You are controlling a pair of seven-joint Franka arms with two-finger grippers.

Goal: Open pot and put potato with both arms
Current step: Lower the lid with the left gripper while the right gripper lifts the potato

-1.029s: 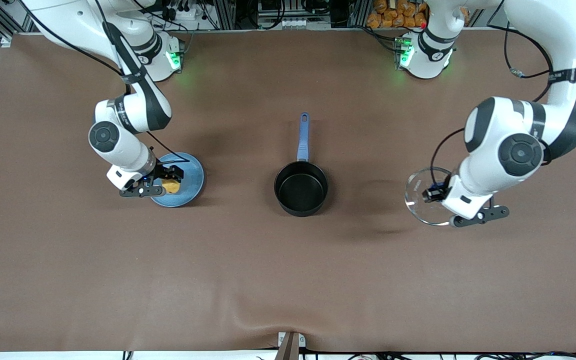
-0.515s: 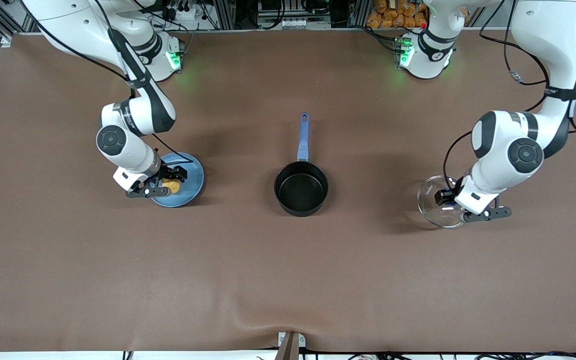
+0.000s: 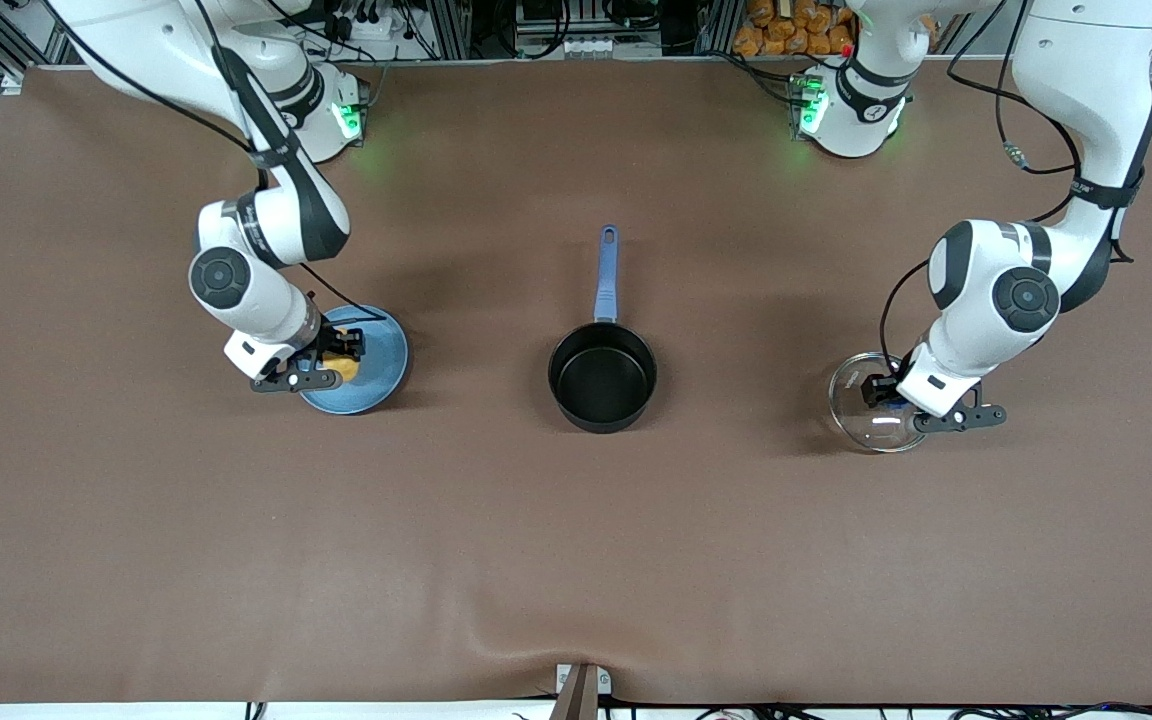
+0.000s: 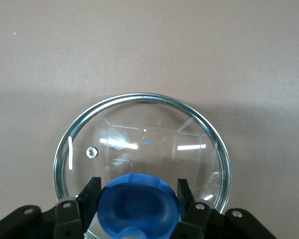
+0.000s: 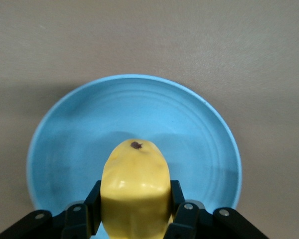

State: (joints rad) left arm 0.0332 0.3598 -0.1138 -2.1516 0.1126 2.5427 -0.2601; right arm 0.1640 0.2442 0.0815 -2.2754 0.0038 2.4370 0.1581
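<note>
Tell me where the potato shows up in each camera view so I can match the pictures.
Front view: the potato sits on the blue plate toward the right arm's end of the table, in the right claw.
Right wrist view: the potato fills the lower middle, clamped between the claw's fingers.
Left wrist view: not in it; it shows only the glass lid.
Shared landmark: the blue plate under the potato.

Even overhead light, clear feeds on all three cameras.
I see soft shadows beside the pot [image 3: 602, 376] and under both arms, white glare streaks on the glass lid [image 4: 144, 144], and green base lamps tinting the table [image 3: 576, 560].
</note>
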